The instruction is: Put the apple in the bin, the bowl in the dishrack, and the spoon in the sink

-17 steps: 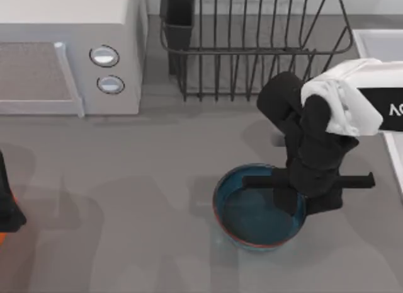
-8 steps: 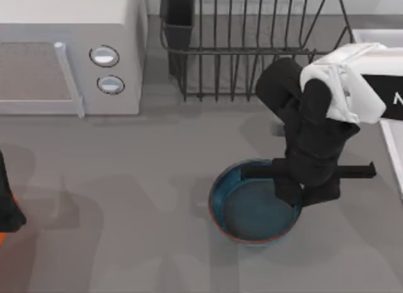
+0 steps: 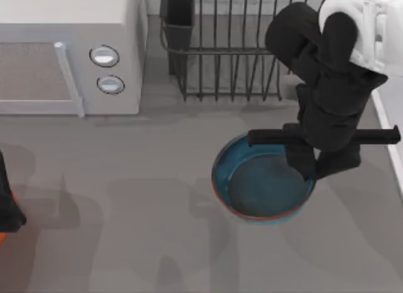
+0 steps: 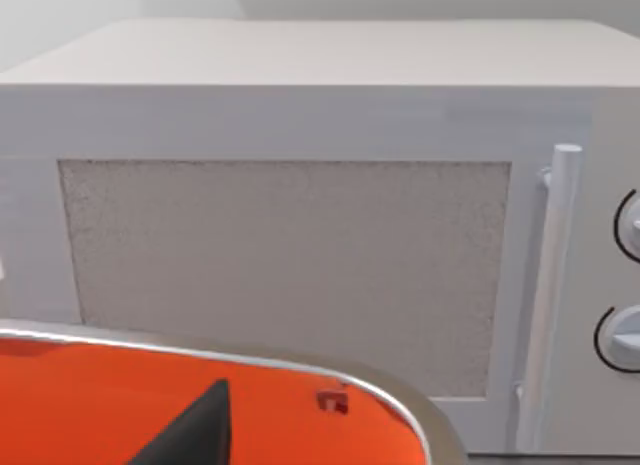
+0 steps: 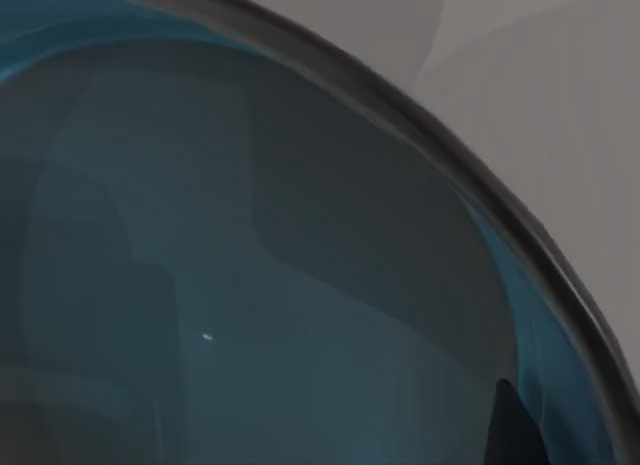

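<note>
The right tool (image 3: 310,168) grips the bowl (image 3: 261,191) by its right rim and has lifted it off the table (image 3: 126,179), nearer the dishrack (image 3: 239,47); racking comes next. Left tool's state: cannot tell.

Bowl (image 3: 261,189) is held up right of centre above the table (image 3: 126,198), just in front of the dishrack (image 3: 245,47). Right gripper (image 3: 322,168) is hanging over the bowl's right rim, at the rim itself. Dishrack is standing at the back, utensil cup (image 3: 179,19) at its left corner. Microwave (image 3: 69,47) is sitting left of the dishrack at back left. Sink (image 3: 391,135) is lying along the right edge. Bin (image 4: 200,415) is sitting in front of the microwave at far left, by the parked left arm (image 3: 7,205).
</note>
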Robot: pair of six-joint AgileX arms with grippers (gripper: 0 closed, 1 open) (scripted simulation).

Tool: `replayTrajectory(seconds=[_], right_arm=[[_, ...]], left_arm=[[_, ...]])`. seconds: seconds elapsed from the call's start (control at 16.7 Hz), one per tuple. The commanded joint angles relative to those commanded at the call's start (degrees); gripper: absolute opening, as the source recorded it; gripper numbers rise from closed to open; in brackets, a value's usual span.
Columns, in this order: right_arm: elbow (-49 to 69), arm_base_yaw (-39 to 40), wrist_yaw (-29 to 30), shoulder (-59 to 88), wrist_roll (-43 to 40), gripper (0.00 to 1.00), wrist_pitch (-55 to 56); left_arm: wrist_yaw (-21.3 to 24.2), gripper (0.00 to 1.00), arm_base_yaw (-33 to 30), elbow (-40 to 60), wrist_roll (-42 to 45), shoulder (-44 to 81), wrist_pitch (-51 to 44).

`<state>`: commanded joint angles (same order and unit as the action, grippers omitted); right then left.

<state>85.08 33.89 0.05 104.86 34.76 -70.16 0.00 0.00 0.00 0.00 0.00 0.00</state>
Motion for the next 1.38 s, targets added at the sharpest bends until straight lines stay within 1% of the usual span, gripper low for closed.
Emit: replayTrajectory(seconds=[0.3, 0.48, 0.6, 0.72, 1.08, 1.2, 1.38], right_arm=[[-0.06, 0.50, 0.70, -0.05, -0.33, 0.00, 0.86], [0.28, 2.91, 6.00, -1.81, -3.10, 0.00, 6.12], [0.32, 5.40, 11.73, -3.69, -6.11, 0.00, 12.23], [0.09, 8.42, 18.84, -5.84, -9.87, 0.00, 20.31], [-1.91, 18.36, 43.25, -13.87, -23.25, 0.00, 49.88], [-2.41, 21.26, 50.51, -16.87, -27.23, 0.00, 58.16], [-2.68, 24.44, 58.24, -20.70, -31.48, 0.00, 66.21]], left_arm=[[0.00, 1.00, 0.00, 0.00, 0.00, 0.00, 0.00], [0.00, 1.00, 0.00, 0.00, 0.00, 0.00, 0.00], [0.00, 1.00, 0.00, 0.00, 0.00, 0.00, 0.00], [0.00, 1.00, 0.00, 0.00, 0.00, 0.00, 0.00], [0.00, 1.00, 0.00, 0.00, 0.00, 0.00, 0.00], [0.00, 1.00, 0.00, 0.00, 0.00, 0.00, 0.00], [0.00, 1.00, 0.00, 0.00, 0.00, 0.00, 0.00]])
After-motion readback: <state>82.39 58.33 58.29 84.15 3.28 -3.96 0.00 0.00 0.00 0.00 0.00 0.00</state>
